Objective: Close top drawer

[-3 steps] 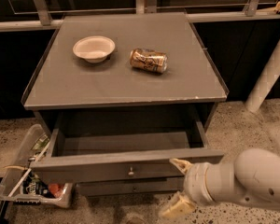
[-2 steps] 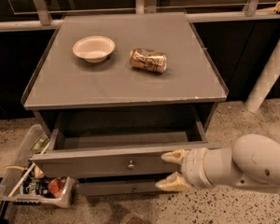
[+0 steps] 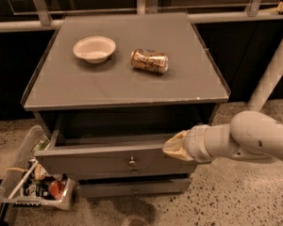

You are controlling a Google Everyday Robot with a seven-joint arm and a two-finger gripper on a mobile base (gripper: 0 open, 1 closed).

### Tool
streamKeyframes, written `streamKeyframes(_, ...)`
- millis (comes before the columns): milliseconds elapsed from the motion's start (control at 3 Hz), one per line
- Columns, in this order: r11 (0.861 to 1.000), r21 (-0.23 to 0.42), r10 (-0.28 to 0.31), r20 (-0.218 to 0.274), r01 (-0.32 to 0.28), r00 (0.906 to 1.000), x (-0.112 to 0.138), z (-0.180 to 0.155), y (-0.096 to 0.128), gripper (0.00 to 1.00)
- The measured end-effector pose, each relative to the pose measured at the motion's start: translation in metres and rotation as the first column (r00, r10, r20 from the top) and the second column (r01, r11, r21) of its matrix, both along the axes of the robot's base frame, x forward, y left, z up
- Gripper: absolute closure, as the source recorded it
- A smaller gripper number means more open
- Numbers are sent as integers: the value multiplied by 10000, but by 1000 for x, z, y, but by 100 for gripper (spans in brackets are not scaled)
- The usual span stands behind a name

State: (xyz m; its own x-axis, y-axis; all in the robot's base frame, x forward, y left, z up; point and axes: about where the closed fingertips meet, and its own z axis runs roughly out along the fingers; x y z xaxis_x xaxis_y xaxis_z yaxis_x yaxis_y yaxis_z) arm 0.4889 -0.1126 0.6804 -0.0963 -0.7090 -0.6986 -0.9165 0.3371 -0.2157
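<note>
The top drawer (image 3: 108,161) of the grey cabinet stands pulled out, its plain grey inside showing and a small round metal knob (image 3: 131,162) on its flat front. My gripper (image 3: 172,146) reaches in from the right on a white arm (image 3: 245,138). Its tan fingertips (image 3: 177,144) sit at the drawer front's upper right edge, right of the knob. It holds nothing.
On the cabinet top (image 3: 188,86) lie a white bowl (image 3: 94,48) and a tipped-over drink can (image 3: 150,60). A lower, narrower drawer front (image 3: 134,188) sits beneath. A clear bin of clutter (image 3: 33,182) stands on the floor at the left. A white pole (image 3: 273,69) leans at right.
My gripper has moved up and left, from below the drawer's right corner to the top edge of its front. The drawer looks pushed in a little.
</note>
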Motion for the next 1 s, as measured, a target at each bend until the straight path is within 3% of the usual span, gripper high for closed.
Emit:
streamKeyframes(333, 9998, -129, -178, 46, 179, 9998, 12, -3, -9, 100)
streamKeyframes(667, 9998, -129, -178, 46, 179, 9998, 12, -2, -9, 100)
streamKeyframes(1000, 9998, -129, -178, 46, 178, 9998, 12, -2, -9, 82)
